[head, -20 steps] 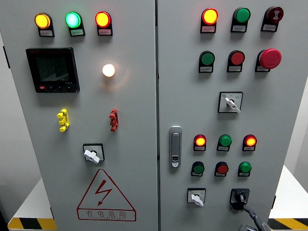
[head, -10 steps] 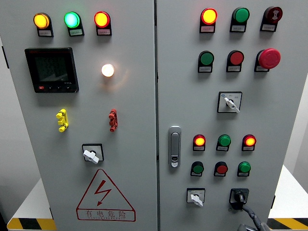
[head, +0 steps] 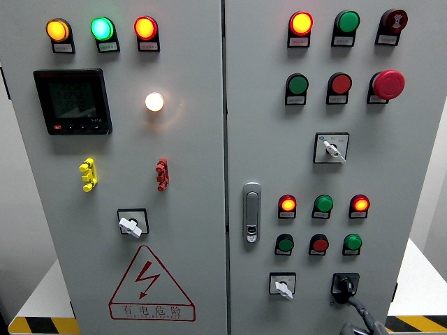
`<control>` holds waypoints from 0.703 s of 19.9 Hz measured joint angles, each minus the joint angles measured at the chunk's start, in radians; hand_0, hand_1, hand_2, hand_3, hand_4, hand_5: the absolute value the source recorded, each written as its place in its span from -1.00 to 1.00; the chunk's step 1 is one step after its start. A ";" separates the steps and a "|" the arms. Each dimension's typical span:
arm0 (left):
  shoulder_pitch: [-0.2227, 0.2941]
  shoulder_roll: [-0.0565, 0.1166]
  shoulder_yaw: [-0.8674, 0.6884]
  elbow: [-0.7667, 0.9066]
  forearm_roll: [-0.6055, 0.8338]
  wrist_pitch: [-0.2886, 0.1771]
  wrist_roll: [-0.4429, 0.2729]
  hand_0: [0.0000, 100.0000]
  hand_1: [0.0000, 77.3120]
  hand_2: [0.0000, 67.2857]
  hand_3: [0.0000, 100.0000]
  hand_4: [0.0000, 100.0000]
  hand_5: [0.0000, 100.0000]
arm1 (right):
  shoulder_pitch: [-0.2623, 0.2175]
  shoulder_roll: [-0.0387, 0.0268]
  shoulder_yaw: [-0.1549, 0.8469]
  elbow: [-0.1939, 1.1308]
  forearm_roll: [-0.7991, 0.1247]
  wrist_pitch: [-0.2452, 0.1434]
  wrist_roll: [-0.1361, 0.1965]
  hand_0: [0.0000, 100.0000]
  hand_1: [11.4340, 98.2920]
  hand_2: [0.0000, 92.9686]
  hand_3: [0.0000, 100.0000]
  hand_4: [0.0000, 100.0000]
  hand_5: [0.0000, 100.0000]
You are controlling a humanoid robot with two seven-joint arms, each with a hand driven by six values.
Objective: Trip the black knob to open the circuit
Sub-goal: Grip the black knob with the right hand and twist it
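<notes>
The black knob [head: 344,285] sits in a black square plate at the lower right of the grey cabinet's right door [head: 391,167]. Its handle points roughly upward. Only a small grey part of my right hand [head: 359,312] shows, rising from the bottom edge to just below the knob. Whether it touches the knob is hard to tell. The rest of the hand is cut off by the frame. My left hand does not show.
A white selector switch [head: 281,287] is left of the knob, with two others [head: 332,149] [head: 130,225] higher up. Lamps and push buttons fill the right door, including a red mushroom button [head: 388,84]. A door latch [head: 251,213], a meter [head: 72,101] and a warning triangle [head: 149,283] are also there.
The whole panel has slid a few pixels to the left in the picture. The knob and the visible part of my right hand look unchanged relative to each other.
</notes>
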 measured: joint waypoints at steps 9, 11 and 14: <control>0.000 0.000 0.000 0.000 0.000 0.000 0.000 -1.00 -0.92 -0.62 -0.57 -0.87 -0.97 | 0.003 0.0000 -0.008 0.006 0.016 0.001 -0.017 1.00 0.39 -0.89 0.75 0.90 1.00; 0.000 0.000 0.000 0.000 0.000 0.000 0.000 -1.00 -0.92 -0.62 -0.57 -0.87 -0.97 | 0.004 0.0000 -0.011 0.006 0.016 0.001 -0.018 1.00 0.39 -0.89 0.76 0.91 1.00; 0.000 0.000 0.000 0.000 0.000 0.000 0.000 -1.00 -0.92 -0.62 -0.57 -0.87 -0.97 | 0.006 0.0000 -0.016 0.006 0.016 0.001 -0.018 1.00 0.37 -0.89 0.76 0.91 1.00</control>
